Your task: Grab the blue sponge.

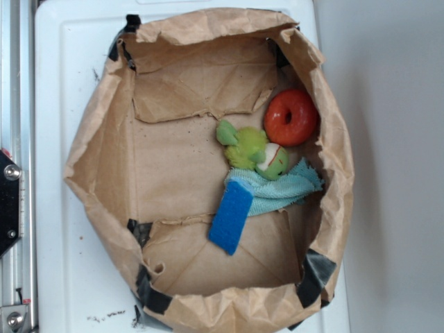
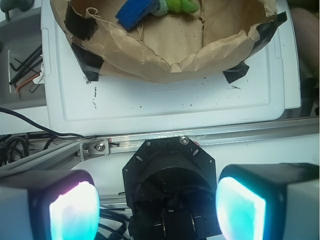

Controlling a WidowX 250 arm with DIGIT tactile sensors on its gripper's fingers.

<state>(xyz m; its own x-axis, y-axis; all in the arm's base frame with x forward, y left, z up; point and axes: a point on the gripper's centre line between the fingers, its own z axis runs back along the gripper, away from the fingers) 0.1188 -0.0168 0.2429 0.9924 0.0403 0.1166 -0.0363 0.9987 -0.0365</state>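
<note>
Overhead view of a brown paper bag (image 1: pixel 104 152), cut down and taped open into a shallow bin on a white tray (image 1: pixel 59 83), probably to keep loose items corralled yet reachable from above. Inside, toward five o'clock: blue sponge (image 1: pixel 231 217) lying flat on the bag floor, angled from one o'clock to seven o'clock, upper end resting on a pale teal rag (image 1: pixel 281 191). Green plush toy (image 1: pixel 253 149) at the rag's twelve o'clock, touching it; red ring (image 1: pixel 291 116) at the toy's two o'clock, against the bag wall.

Wrist view: gripper (image 2: pixel 157 205) spread wide, glowing pads at eight and four o'clock, nothing between them, touching nothing. Sponge far off at twelve o'clock, just inside the bag rim. Judged not yet approaching; sponge's lower end looks clear for a pinch.
</note>
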